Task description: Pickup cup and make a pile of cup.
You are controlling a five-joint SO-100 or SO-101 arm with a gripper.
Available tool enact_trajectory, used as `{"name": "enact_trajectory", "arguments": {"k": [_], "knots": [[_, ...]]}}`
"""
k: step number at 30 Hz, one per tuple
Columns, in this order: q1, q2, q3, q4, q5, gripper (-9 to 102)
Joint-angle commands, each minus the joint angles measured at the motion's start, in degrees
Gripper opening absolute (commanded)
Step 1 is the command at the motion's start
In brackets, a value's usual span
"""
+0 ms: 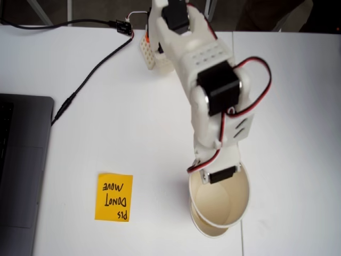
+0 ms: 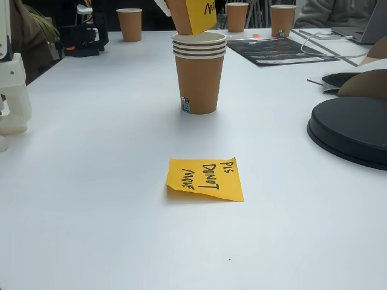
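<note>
The cup (image 2: 188,15) was held by the tool (image 1: 216,173), clamped on its rim at 12 o'clock, directly above the pile of cup (image 2: 199,72). Stacked rims and the cup's note were shown in a fixed view; the arm (image 1: 213,90) in another.

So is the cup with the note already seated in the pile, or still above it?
Still above. In a fixed view the cup hangs tilted over the pile, its base just above the top rim, not nested.
</note>
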Motion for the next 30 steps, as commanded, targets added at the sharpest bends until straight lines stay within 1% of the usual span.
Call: {"name": "enact_trajectory", "arguments": {"k": [1, 14, 30], "knots": [[-0.4, 1.9, -0.4, 0.2, 0.3, -7], [-2.3, 1.8, -0.8, 0.2, 0.3, -7], [-1.4, 1.2, -0.2, 0.2, 0.3, -6]]}}
